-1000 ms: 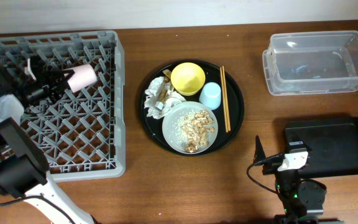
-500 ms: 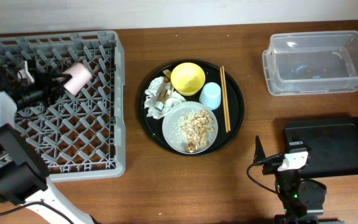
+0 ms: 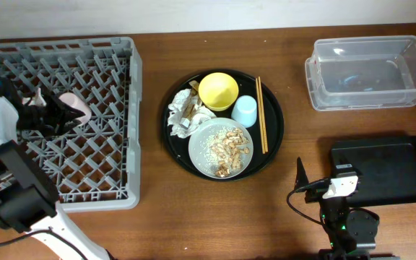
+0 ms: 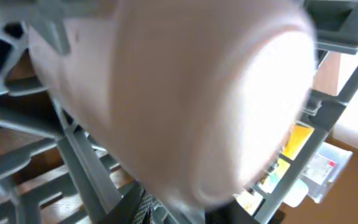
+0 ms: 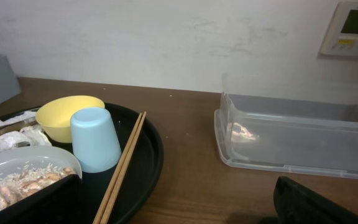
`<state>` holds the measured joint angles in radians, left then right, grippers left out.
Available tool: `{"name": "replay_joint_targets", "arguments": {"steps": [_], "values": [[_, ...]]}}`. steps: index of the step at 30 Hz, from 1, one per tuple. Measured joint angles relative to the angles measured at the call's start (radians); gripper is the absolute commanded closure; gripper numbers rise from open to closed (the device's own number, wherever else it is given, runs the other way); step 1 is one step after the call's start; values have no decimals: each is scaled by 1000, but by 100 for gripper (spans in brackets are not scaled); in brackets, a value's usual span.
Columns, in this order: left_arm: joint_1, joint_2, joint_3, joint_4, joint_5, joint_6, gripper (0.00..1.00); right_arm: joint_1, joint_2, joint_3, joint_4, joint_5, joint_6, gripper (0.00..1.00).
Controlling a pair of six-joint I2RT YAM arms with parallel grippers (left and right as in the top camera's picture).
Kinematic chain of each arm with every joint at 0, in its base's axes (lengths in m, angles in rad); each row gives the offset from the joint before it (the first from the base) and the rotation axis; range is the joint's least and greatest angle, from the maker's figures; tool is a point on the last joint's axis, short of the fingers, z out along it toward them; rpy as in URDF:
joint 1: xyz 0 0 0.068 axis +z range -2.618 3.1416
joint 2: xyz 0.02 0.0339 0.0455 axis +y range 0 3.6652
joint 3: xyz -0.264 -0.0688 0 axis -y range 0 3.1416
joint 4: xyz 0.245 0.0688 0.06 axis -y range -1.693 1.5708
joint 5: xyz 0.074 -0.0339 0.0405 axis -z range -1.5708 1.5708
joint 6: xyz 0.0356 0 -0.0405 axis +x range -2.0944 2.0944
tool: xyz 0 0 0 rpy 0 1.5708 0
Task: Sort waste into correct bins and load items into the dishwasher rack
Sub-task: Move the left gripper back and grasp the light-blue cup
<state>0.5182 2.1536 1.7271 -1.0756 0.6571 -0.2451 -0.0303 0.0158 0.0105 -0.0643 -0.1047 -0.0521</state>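
Pink cup [image 3: 76, 103] lies tilted among the pegs of the grey dishwasher rack [image 3: 137, 108], just released by the left gripper [image 3: 62, 110], right of the rack's middle. The right gripper [image 5: 176, 186], spread wide, hangs over the tabletop [image 3: 193, 217] between the round black tray [image 3: 274, 115] and the black container [image 3: 388, 170].

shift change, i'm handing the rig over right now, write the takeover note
Left tool has just released the pink cup low in the dishwasher rack.
Right tool open, empty, near the black bin.
Done: pink cup put in the rack; clear tub shows no waste.
To do: blue cup, yellow bowl, chopsticks, plate with food bits and napkin, all on the round tray.
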Motion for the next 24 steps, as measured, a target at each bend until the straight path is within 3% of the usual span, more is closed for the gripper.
{"name": "replay_joint_targets", "arguments": {"steps": [3,7,11,14,19,22,24], "values": [[5,-97,1,-9,-56,21,81,0,0,0,0,0,0,2],[5,-208,15,-9,-62,40,92,0,0,0,0,0,0,2],[-26,-216,16,-22,75,80,92,0,0,0,0,0,0,2],[-122,-216,16,-47,157,141,86,0,0,0,0,0,-1,2],[-361,-216,17,-27,155,174,77,0,0,0,0,0,-1,2],[-547,-216,27,-11,0,188,66,0,0,0,0,0,-1,2],[-692,-216,43,43,-172,198,65,0,0,0,0,0,-2,2]]}}
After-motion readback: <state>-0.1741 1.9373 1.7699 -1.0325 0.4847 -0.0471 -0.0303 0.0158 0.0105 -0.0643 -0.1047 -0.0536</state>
